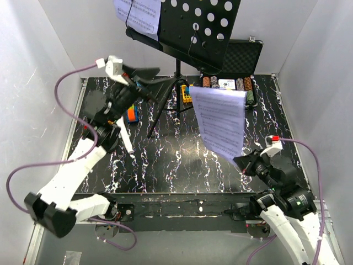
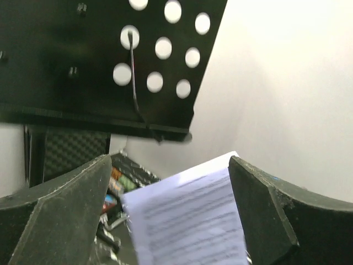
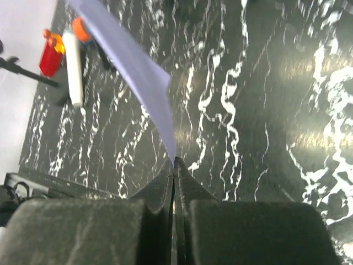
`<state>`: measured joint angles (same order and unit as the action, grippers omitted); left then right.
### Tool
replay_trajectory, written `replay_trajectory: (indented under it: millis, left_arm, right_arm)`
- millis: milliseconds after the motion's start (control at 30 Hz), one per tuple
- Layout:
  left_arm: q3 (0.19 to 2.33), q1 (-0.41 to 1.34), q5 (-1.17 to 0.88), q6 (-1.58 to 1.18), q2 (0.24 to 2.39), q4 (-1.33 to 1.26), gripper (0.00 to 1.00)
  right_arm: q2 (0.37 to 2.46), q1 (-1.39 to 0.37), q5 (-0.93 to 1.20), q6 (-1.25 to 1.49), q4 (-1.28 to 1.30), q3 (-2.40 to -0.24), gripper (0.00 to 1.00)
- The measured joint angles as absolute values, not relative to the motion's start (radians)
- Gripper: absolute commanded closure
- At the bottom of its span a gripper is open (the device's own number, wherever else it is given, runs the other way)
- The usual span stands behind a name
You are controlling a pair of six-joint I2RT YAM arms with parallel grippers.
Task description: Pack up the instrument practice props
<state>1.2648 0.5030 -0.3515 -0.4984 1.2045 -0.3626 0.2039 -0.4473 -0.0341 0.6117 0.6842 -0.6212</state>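
Observation:
The black music stand's hole-punched desk [image 1: 204, 27] stands at the back, with one white sheet-music page [image 1: 140, 14] resting on its left side. My right gripper [image 1: 244, 163] is shut on the lower corner of a second sheet-music page [image 1: 220, 118], holding it upright over the table. In the right wrist view the jaws [image 3: 175, 161] pinch the page [image 3: 129, 61] edge-on. My left gripper [image 1: 146, 77] hangs raised by the stand's post, open. In its wrist view the wide-apart fingers [image 2: 60, 210] frame the desk [image 2: 83, 66] and the held page [image 2: 187, 221] beyond, and nothing sits between them.
A black case of poker chips [image 1: 237, 61] lies open behind the stand. Small colourful toy blocks [image 1: 131, 114] sit near the tripod legs [image 1: 160, 107]. A white stick-like object [image 3: 73, 66] and a red block [image 3: 49, 58] lie on the black marbled tabletop [image 1: 176, 160]. White walls enclose the table.

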Motion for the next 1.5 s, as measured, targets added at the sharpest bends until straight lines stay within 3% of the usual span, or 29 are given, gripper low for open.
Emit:
replay_trajectory:
  millis: [200,400,667,867,1333,1500]
  left_arm:
    - [0.999,0.503,-0.301,-0.542,0.939,-0.316,0.11]
    - [0.871,0.503,-0.268,-0.578,0.838,-0.208,0.10]
    - [0.813,0.503,-0.254,-0.634,0.826,-0.149,0.10]
    - [0.793,0.503,-0.254,-0.677,0.832,-0.135,0.09]
    - [0.770,0.503,-0.250,-0.712,0.833,-0.136,0.08]
    - [0.747,0.503,-0.255,-0.739,0.848,-0.144,0.07]
  right_arm:
    - [0.255,-0.447,0.044,0.704,0.673,-0.517,0.99]
    - [0.299,-0.447,0.096,0.784,0.619,-0.414,0.99]
    - [0.321,-0.447,0.090,0.845,0.629,-0.389,0.99]
    - [0.316,-0.447,-0.031,0.922,0.684,-0.389,0.99]
    - [0.012,-0.447,-0.342,1.187,0.742,-0.408,0.99]
    - [0.237,-0.446,-0.319,1.237,0.627,-0.376,0.99]
